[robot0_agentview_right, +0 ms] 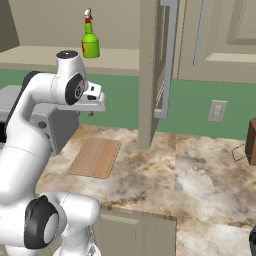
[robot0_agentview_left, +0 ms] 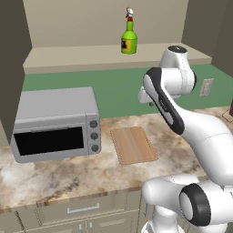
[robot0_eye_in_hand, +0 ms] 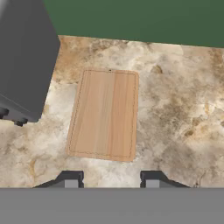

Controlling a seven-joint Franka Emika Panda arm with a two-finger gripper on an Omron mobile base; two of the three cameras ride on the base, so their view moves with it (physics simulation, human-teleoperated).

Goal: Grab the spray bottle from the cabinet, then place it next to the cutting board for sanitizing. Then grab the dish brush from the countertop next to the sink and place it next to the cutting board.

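We see the tool (robot0_eye_in_hand: pixel 109 179) hanging over the surface (robot0_eye_in_hand: pixel 175 113), pointing down, jaws apart with nothing between them. The board (robot0_eye_in_hand: pixel 105 113) lies directly below it, beside the toaster oven (robot0_agentview_left: pixel 54 123). The bottle (robot0_agentview_left: pixel 129 37) stands upright on the shelf (robot0_agentview_left: pixel 82 54) of the open cabinet (robot0_agentview_right: pixel 150 75), well above the tool. We judge no step complete: bottle and brush transfers both remain.

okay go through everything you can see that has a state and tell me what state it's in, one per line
spray bottle: upright on the cabinet shelf, untouched
cabinet: door open
cutting board: flat on the countertop, nothing on it
toaster oven: door closed
tool: open, empty, above the board
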